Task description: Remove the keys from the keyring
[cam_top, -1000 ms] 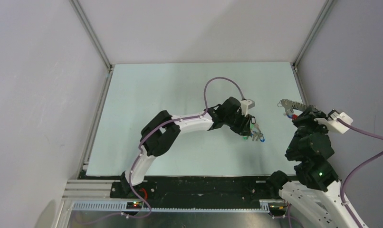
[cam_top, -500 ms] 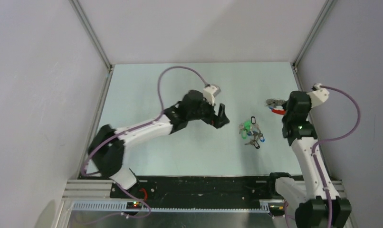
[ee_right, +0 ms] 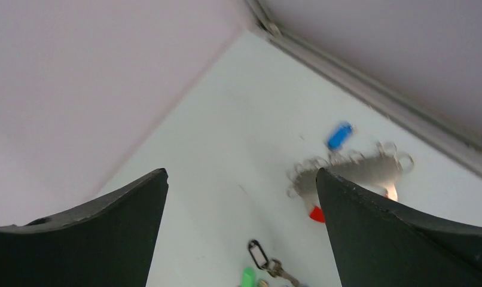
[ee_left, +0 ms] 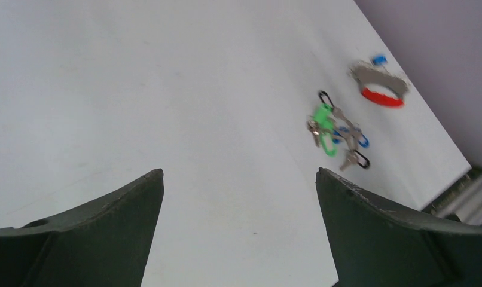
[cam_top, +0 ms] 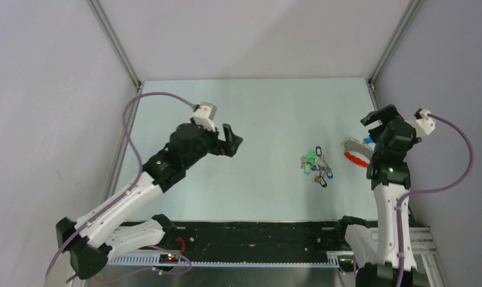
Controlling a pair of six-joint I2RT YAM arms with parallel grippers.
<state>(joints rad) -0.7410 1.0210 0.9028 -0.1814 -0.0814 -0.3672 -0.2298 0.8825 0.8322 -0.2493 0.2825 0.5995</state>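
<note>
Red keyring (cam_top: pixel 357 159) with silver keys (ee_right: pixel 346 170) and blue tag (ee_right: pixel 339 135) is lying by the surface's (cam_top: pixel 256 113) right edge, both arms' jaws are hanging spread and empty, so key removal is likely waiting on pinching ring and key.

Pale green table (cam_top: pixel 250 107) enclosed by plain grey walls (cam_top: pixel 47 89) and aluminium posts (cam_top: pixel 114 42)

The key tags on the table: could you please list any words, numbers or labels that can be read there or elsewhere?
None can be read. The green tag, the blue tag and the black tag are too small and blurred to show any writing; nothing else bears legible marks.
</note>
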